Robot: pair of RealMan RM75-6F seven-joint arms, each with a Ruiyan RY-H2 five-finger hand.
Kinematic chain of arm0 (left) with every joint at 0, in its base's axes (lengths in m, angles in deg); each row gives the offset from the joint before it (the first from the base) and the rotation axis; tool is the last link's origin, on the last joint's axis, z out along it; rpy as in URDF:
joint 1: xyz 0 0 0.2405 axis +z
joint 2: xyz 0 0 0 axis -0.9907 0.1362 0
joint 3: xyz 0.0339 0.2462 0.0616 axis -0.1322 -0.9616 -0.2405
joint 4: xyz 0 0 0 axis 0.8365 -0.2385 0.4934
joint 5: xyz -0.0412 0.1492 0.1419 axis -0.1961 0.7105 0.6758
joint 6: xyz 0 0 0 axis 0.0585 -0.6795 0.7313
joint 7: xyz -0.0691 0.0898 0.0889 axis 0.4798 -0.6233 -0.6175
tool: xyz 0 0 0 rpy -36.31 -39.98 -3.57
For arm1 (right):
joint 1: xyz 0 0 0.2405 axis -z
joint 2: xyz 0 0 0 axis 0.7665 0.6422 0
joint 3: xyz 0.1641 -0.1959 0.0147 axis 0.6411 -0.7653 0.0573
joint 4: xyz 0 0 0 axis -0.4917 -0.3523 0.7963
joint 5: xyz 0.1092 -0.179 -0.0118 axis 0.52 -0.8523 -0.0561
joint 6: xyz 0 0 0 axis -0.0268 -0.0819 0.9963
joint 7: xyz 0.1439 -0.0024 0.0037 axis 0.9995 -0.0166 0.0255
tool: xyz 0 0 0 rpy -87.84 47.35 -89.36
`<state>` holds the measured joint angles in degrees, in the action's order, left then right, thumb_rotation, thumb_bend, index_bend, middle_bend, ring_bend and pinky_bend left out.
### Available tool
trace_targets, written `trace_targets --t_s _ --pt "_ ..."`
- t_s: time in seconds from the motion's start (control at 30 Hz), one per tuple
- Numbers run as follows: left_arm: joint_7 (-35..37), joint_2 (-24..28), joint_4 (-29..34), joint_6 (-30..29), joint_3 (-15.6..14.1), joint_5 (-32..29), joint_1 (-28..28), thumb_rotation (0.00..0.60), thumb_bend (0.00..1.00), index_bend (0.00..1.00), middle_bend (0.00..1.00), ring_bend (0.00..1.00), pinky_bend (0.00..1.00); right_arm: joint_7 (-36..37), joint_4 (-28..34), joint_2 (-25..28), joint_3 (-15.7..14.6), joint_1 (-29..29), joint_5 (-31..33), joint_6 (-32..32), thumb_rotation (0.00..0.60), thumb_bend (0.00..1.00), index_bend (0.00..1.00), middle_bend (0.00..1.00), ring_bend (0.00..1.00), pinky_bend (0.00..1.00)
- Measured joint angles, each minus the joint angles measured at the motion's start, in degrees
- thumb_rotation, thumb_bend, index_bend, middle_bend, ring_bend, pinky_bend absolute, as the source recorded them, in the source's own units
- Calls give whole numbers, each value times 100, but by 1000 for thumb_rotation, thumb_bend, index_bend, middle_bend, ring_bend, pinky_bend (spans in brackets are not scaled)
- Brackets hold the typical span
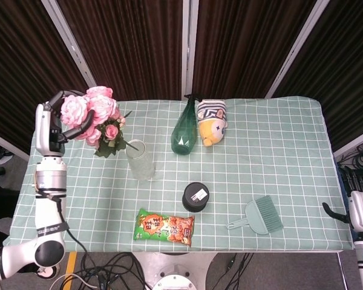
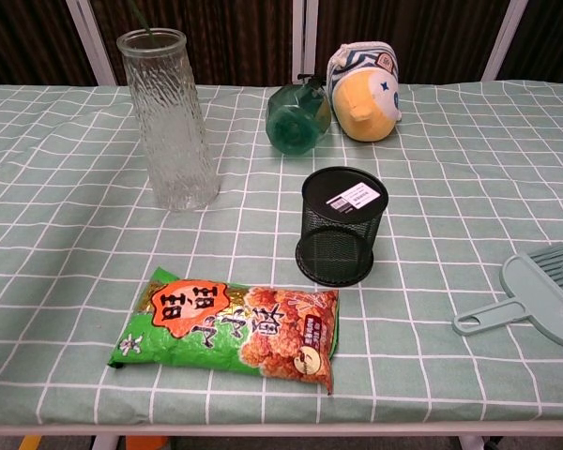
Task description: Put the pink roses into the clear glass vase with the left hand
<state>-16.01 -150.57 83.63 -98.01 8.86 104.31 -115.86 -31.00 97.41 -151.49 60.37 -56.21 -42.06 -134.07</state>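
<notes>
My left hand [image 1: 65, 121] grips the bunch of pink roses [image 1: 95, 112] and holds it in the air just left of the clear glass vase [image 1: 140, 159]. The leaves and stem tips hang close to the vase's rim. The vase stands upright on the table; the chest view shows the vase [image 2: 169, 120] with nothing but a thin stem tip at its rim. Only a small part of my right hand [image 1: 335, 212] shows, at the right edge of the head view, low beside the table; a curved black finger reaches in over the table's edge.
A green bottle [image 1: 184, 130] lies beside a plush toy [image 1: 210, 121] behind the vase. A black mesh cup [image 1: 195, 196], a snack bag [image 1: 165, 227] and a small green brush [image 1: 261, 215] lie toward the front of the checked tablecloth [image 1: 278, 145].
</notes>
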Motion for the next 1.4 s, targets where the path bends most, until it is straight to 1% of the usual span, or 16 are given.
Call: trace_targets --t_s 0.2,0.27,0.33,0.37,0.47,0.5,0.57,0.63,0.7,0.83,0.97,1.07,1.13,1.23,1.33,1.4 --pt "-9 -139 -194 260 -256 -124 -40 600 273 509 436 415 615 78 -127 -43 8 -8 47 73 600 162 8 0 0 0" --pt "10 -172 -256 375 -319 -160 -48 600 272 506 422 404 602 110 -159 -66 0 -13 46 105 600 162 8 0 0 0" --pt "75 -193 -331 478 -362 -126 -52 600 270 484 393 367 568 121 -175 -69 -4 -22 41 129 600 163 8 0 0 0" --pt "135 -194 -371 571 -393 -80 -53 600 267 451 360 329 529 125 -176 -62 0 -25 37 129 600 163 8 0 0 0" --pt "384 -146 -448 914 -482 109 -33 600 228 243 179 151 314 127 -159 -32 27 -20 34 84 600 162 8 0 0 0" --pt "497 -120 -471 1026 -510 198 -21 600 212 196 135 109 262 126 -149 -19 35 -16 34 68 600 162 8 0 0 0" --pt "804 -50 -533 1266 -577 446 21 600 176 148 79 53 191 124 -130 1 46 -2 42 47 600 161 8 0 0 0" --pt "1062 11 -585 1428 -627 643 67 600 153 144 74 45 168 132 -124 8 42 3 46 56 600 161 8 0 0 0" --pt "1284 78 -607 1553 -648 738 116 600 141 144 74 45 156 160 -109 24 32 3 39 83 600 161 8 0 0 0" --pt "1532 221 -600 1638 -607 639 219 600 120 144 74 44 147 170 -86 38 33 -2 9 75 600 161 8 0 0 0" --pt "1593 250 -569 1459 -566 731 302 600 97 144 74 44 147 147 -59 47 35 -7 0 73 600 162 8 0 0 0" --pt "1549 325 -576 1312 -603 901 407 600 102 145 74 45 156 153 -51 51 36 2 -21 33 600 162 8 0 0 0" --pt "1460 379 -617 1253 -705 1045 486 600 113 147 74 45 176 170 -56 51 39 13 -50 -16 600 162 8 0 0 0" --pt "1329 451 -759 1099 -969 1361 674 600 119 154 74 45 183 221 -80 49 46 35 -110 -109 600 163 8 0 0 0" --pt "1236 495 -997 812 -1264 1761 923 600 130 157 74 45 186 269 -107 49 52 63 -155 -190 600 163 9 0 0 0" --pt "1201 520 -1200 554 -1512 2079 1135 600 151 162 79 46 206 300 -126 44 58 82 -180 -252 600 163 9 0 0 0"
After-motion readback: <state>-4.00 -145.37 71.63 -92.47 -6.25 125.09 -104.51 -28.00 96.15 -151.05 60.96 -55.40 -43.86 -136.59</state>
